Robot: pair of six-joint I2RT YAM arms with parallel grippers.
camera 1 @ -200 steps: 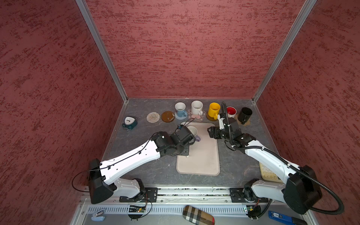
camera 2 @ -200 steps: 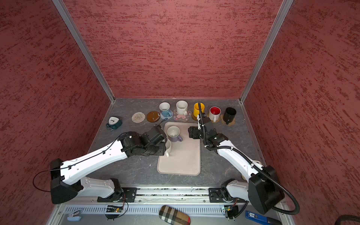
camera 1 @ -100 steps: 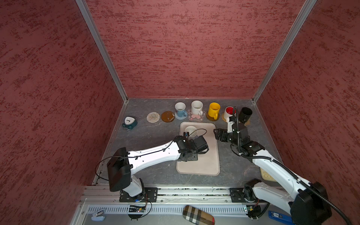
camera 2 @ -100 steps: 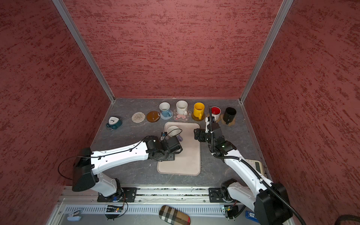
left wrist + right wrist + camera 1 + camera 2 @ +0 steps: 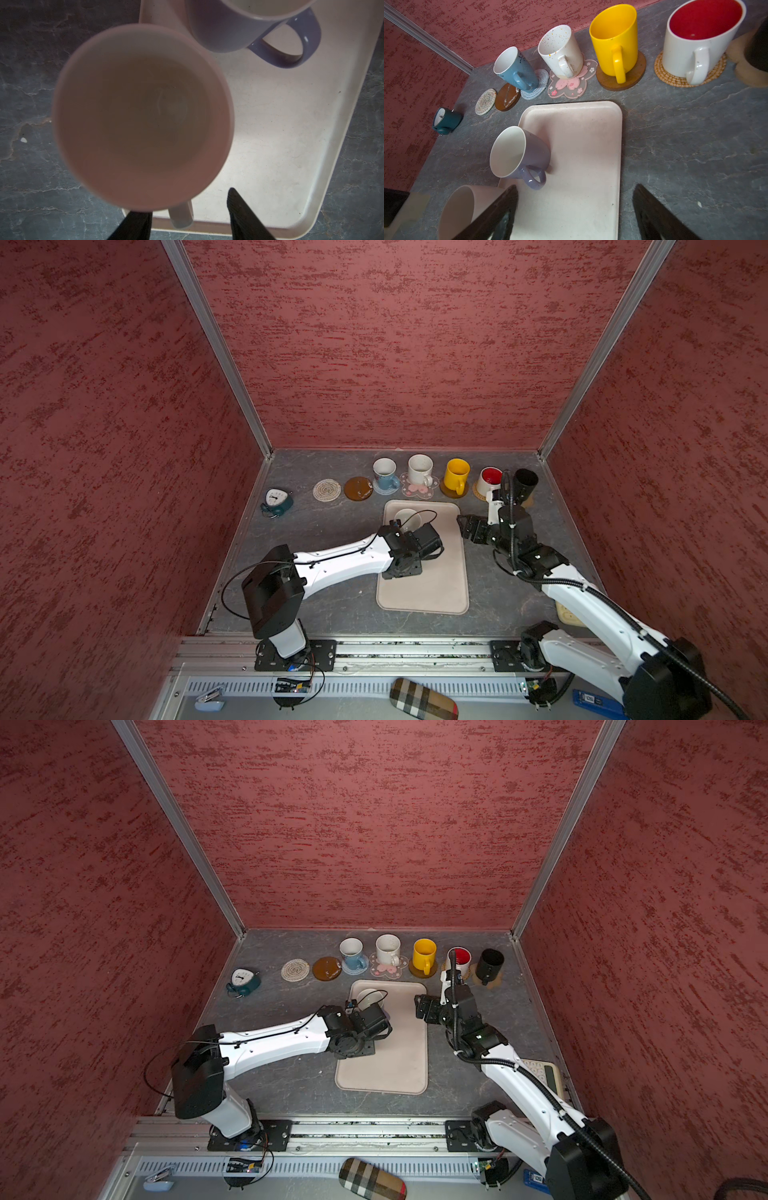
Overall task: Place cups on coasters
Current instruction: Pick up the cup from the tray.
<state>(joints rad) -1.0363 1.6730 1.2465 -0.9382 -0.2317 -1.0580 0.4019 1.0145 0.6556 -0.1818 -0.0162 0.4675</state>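
Soft, even light; the close view less sharp.
Both top views were evenly lit and sharp. In the left wrist view the plain white mug (image 5: 143, 116) was dim and blurred, while the tray (image 5: 280, 128) shone bright.

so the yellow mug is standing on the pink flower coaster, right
No: the yellow mug stands on a brown disc coaster. The right wrist view shows this; the pink flower coaster holds the speckled white mug.
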